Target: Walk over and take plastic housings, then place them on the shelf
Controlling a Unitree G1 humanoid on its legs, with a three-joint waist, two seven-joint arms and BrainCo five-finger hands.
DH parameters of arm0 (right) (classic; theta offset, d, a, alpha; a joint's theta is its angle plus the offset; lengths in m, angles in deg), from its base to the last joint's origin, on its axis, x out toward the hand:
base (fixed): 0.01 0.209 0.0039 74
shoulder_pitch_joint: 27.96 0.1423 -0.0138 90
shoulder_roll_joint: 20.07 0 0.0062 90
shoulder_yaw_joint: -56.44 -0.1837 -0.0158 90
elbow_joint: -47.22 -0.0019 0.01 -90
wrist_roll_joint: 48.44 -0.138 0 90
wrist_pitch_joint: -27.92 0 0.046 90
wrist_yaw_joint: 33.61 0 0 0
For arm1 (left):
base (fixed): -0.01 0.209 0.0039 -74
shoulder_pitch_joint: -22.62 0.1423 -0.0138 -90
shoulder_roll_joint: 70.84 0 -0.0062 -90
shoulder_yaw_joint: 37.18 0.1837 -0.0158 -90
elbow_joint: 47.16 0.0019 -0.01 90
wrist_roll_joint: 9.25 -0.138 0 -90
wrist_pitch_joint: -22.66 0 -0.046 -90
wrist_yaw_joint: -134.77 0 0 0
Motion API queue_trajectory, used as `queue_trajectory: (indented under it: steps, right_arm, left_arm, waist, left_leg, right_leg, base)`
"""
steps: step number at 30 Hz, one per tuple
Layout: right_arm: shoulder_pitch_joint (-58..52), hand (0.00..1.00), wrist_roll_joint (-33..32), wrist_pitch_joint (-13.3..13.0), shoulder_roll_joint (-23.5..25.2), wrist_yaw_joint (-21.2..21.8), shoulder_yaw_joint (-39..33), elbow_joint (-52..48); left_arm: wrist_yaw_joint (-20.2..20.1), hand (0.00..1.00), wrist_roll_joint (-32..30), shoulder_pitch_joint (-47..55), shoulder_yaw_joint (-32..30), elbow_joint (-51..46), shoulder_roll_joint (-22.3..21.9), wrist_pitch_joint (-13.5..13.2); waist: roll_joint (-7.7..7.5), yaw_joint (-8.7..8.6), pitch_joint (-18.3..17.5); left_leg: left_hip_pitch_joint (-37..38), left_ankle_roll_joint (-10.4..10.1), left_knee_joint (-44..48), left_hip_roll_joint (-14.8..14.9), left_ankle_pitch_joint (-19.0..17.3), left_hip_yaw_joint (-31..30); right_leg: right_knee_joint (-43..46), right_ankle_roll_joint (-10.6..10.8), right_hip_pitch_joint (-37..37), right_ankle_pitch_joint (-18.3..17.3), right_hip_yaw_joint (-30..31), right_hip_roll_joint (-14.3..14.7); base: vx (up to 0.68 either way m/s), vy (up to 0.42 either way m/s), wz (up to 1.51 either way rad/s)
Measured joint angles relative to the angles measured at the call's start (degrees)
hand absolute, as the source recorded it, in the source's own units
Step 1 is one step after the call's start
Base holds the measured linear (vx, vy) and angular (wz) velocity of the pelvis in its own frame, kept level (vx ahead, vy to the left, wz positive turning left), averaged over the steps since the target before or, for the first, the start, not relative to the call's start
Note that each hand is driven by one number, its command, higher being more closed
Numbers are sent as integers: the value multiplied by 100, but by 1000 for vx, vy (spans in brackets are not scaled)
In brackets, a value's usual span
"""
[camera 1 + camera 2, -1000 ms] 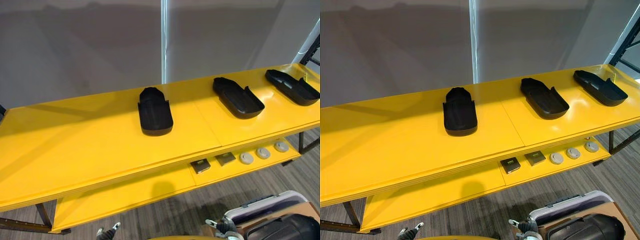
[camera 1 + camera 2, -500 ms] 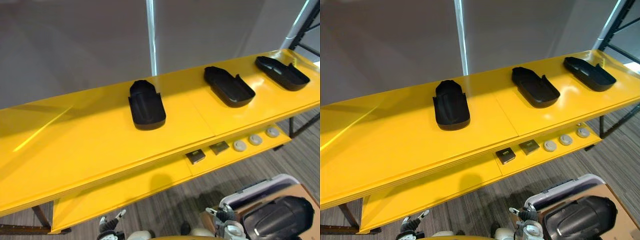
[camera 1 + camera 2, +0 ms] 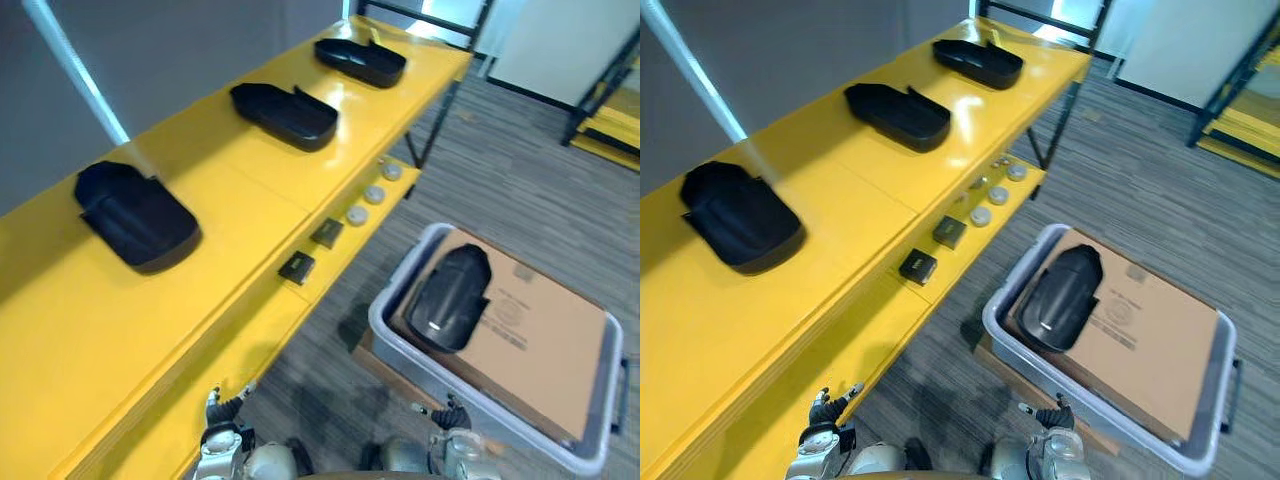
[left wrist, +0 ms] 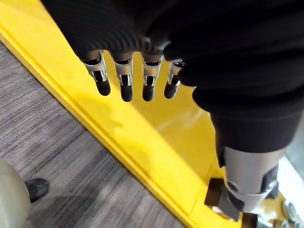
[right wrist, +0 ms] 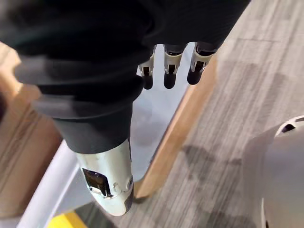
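Plastic housing (image 3: 448, 297) lies hollow side up on cardboard (image 3: 540, 330) in grey bin (image 3: 398, 278), by its shelf-side wall. Looks light, stiff, glossy, likely slippery; grip along long edges. Left hand (image 4: 126, 78) and right hand (image 5: 172, 66) hang empty, fingers straight, apart. Three shelved housings (image 3: 283, 113) along yellow shelf (image 3: 250, 190) top.

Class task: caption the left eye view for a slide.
Three black housings line the yellow shelf; a fourth lies on cardboard in the grey bin.

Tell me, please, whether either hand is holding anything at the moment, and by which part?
Nothing is held: the left hand and the right hand both hang empty with straight fingers. One housing lies in the bin.
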Motion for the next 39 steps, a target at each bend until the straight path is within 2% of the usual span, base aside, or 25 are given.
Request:
queue_trajectory:
  steps: [4,5,6,7,8,9,11,12,13,16,21,28,33,35,39]
  right_arm:
    - [-78,0,-6,-14,-165,-11,-27,54]
    - [-71,0,-13,-18,-192,-14,-50,53]
    - [-48,0,-22,-16,-245,-23,-73,67]
    - [-53,0,-32,-16,-281,-27,-109,93]
    - [-72,0,-122,-14,-336,-45,-124,107]
    - [-102,0,-164,-14,-334,-91,-192,106]
    - [-225,0,-284,-16,-290,-149,-349,88]
    - [-261,0,-381,-11,-261,-146,-435,98]
    - [-302,0,-412,-8,-175,-150,-491,63]
    - [-555,0,-668,-17,201,-157,-579,-320]
    - [-589,0,-1008,-70,256,-244,-999,-752]
    - [-728,0,-1456,-135,357,-569,-1805,-1407]
    - [-1153,0,-1471,-118,384,-974,-2133,-3163]
    - [-1337,0,-1440,-126,363,-1134,-2087,-4499]
    - [-1324,0,-1171,-299,250,-1125,-1820,-6018]
  left_arm:
    - [-119,0,-48,2,17,3,-12,-1]
    - [-122,0,-50,11,17,10,-34,0]
    - [-125,0,-52,0,24,51,-68,0]
    - [-125,0,-50,4,25,61,-85,0]
    - [-124,0,-43,5,26,94,-100,0]
    - [-124,0,-41,2,32,96,-101,0]
    - [-125,0,-39,13,119,98,-97,-2]
    - [-139,0,-36,6,170,130,-69,-2]
    - [-139,0,-37,28,165,144,-40,15]
    - [-138,0,-36,38,153,142,3,44]
    - [-122,0,-21,81,104,137,39,90]
    - [-100,0,23,259,-240,75,-32,109]
    - [-75,0,19,516,-331,-312,-111,204]
    - [-70,0,15,622,-330,-442,-160,221]
    - [-79,0,7,685,-323,-515,-274,227]
  waist:
    - [88,11,47]
    - [139,2,76]
    - [97,-5,155]
    - [108,-4,166]
    - [169,-8,196]
    - [207,-12,205]
    - [289,-6,145]
    - [393,9,140]
    - [369,4,114]
    - [108,-5,-39]
    - [37,12,-170]
    - [-53,15,-386]
    - [-59,8,-492]
    - [-116,2,-538]
    - [-179,7,-579]
  left_leg:
    - [-3,-2,779,482,6,-140]
    - [-133,-13,1149,509,87,-494]
    - [-318,-86,1334,329,11,-1117]
    - [-339,-149,1309,187,-35,-1431]
    - [-386,-223,1184,-90,-85,-1910]
    - [-433,-228,888,-343,-83,-2324]
    - [-435,-312,128,-617,7,-2831]
    - [-391,-208,-79,-616,79,-2877]
    - [-341,-190,-121,-655,64,-2800]
    - [-296,-52,-336,-954,12,-2610]
    - [70,81,-755,-1224,102,-2527]
    - [518,12,-1158,-1210,150,-2562]
    - [740,-20,-1308,-1115,171,-2558]
    - [749,-89,-1314,-1096,215,-2545]
    - [871,-88,-1282,-1024,217,-2480]
  right_leg:
    - [46,-122,-6,71,644,362]
    - [114,-147,-19,65,887,411]
    - [173,-172,-39,54,1137,384]
    - [196,-179,-45,49,1267,362]
    - [200,-221,-34,23,1496,355]
    - [211,-244,-35,12,1682,341]
    - [256,-158,-111,-34,1837,352]
    - [402,-36,-130,-171,1964,410]
    - [424,7,-114,-200,1973,360]
    - [375,198,-107,-249,2018,12]
    - [65,299,186,-232,1896,-250]
    - [2,295,516,-226,1530,-293]
    - [20,280,682,-215,1288,-227]
    - [19,268,698,-208,1211,-219]
    - [152,269,786,-208,1055,-165]
  base:
    - [-44,-156,-95]
    - [-16,-50,-104]
    - [-12,-14,-105]
    - [-20,62,-105]
    - [-4,131,-101]
    - [6,192,-93]
    - [24,242,-63]
    - [55,229,-48]
    - [101,216,-30]
    - [163,181,-4]
    - [176,109,2]
    - [143,-19,10]
    - [84,-58,7]
    - [77,-72,4]
    - [91,-73,5]
